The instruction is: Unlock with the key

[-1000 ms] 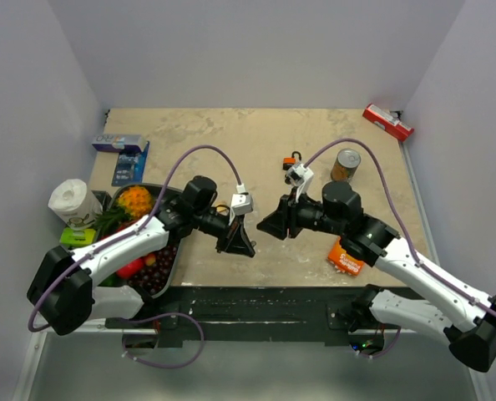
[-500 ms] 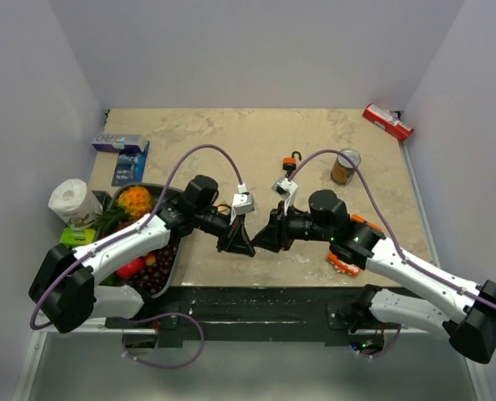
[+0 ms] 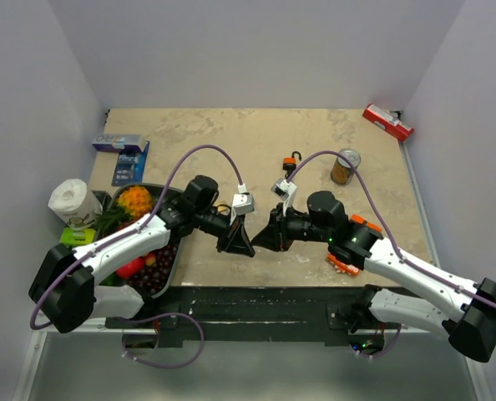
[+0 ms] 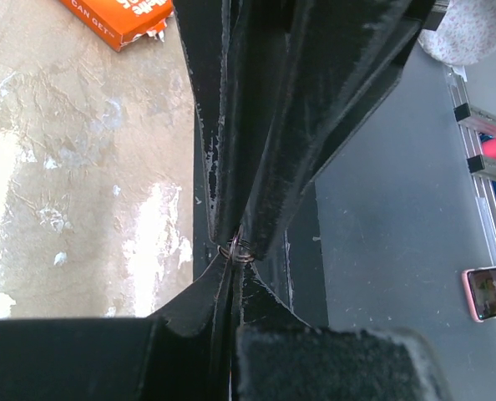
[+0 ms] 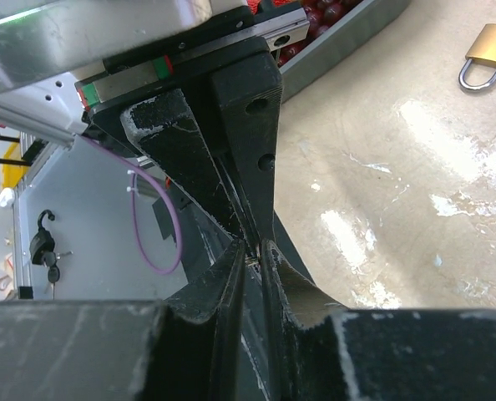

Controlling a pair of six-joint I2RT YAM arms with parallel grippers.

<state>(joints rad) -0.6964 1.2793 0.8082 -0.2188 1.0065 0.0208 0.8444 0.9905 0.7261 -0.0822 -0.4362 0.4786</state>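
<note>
Near edge: 2 arms, 2 grippers, tip to tip well above the table [image 3: 231, 142]. Left gripper [image 4: 231, 267] is pinched fully closed on the key [image 4: 235, 251]. Only 1 small wire loop shows at the pinch; the black head and blade are buried between the pads, can't make them out. Right gripper [image 5: 250, 267] comes in from the opposite side, fingertips at that same spot with a thin slit between them and a speck of metal in it. Can't tell whether it's clamping or just bracketing. So that's 1 key, held in the air between the two tips over the near-centre of the table, not in any lock. Right of that, 1 orange packet [image 3: 348, 259] lies flat, partly under the right arm. To the left, 1 grey tray [image 5: 356, 38] of produce sits under the left arm, with 1 paper roll [image 3: 71, 200] beside it. Padlocks: 2. 1 brass padlock [image 5: 490, 54] lies flat on the table beyond the left gripper, seen whole in the right wrist view only. 1 orange padlock [image 3: 291, 159] with a black shackle is mid-table, well apart from the key. Just right of that one stands 1 can [image 3: 346, 165], upright. Far left: 2 blue packs [image 3: 121, 144]. Far right corner: 1 red box [image 3: 388, 122].
</note>
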